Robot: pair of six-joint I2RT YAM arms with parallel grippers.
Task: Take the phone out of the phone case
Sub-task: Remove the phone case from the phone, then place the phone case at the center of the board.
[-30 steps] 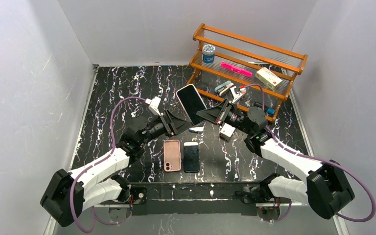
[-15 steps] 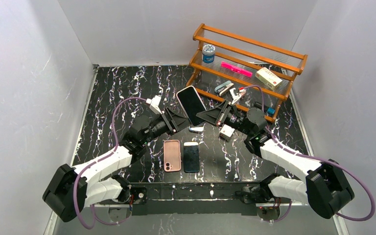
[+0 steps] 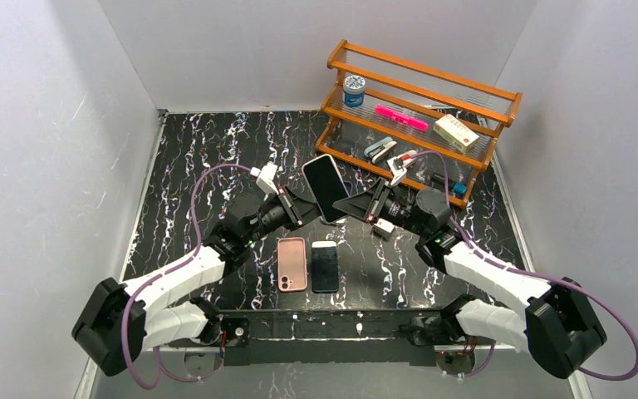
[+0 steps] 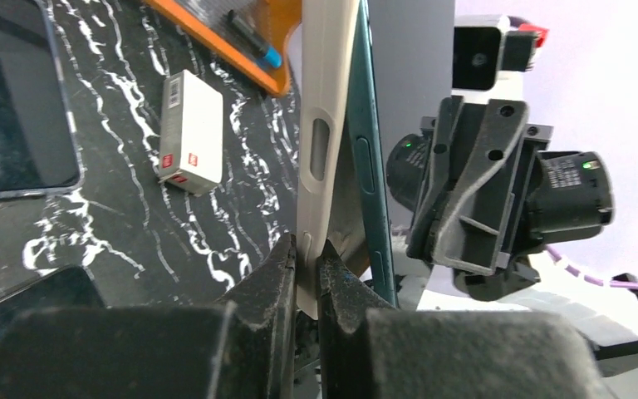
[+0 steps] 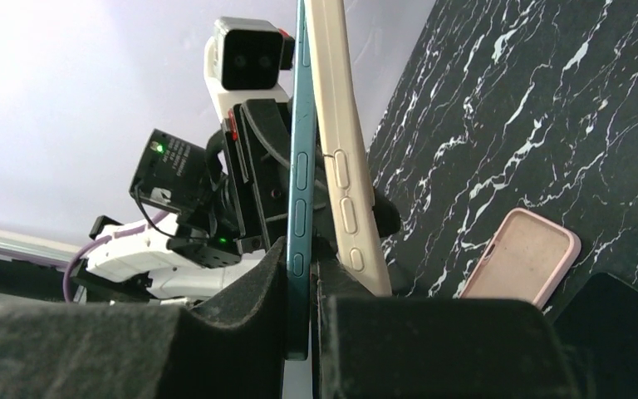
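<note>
1. Table (image 3: 199,158): flat black slab, glossy, with white marble veining.
2. Rack (image 3: 419,83): orange-brown wood with stepped, railed shelves, at the table's far right.
3. Phone case (image 4: 326,100): cream, matt shell with a rounded edge and oval button bumps, held on edge above the table's middle. The left gripper (image 4: 307,249) is clamped on its near edge, one black padded finger on each side.
4. Phone (image 5: 302,166): thin slab with a teal rim, standing against the case. The two meet at the far end and are parted by a wedge-shaped gap at the gripped end. The right gripper (image 5: 299,249) pinches its rim.
5. Pink phone (image 3: 292,263) case: rounded rectangle, lying flat near the front edge.
6. Dark phone (image 3: 325,266): glossy, just beside the pink case.
7. White box (image 4: 189,131): small carton with red markings, lying flat.
</note>
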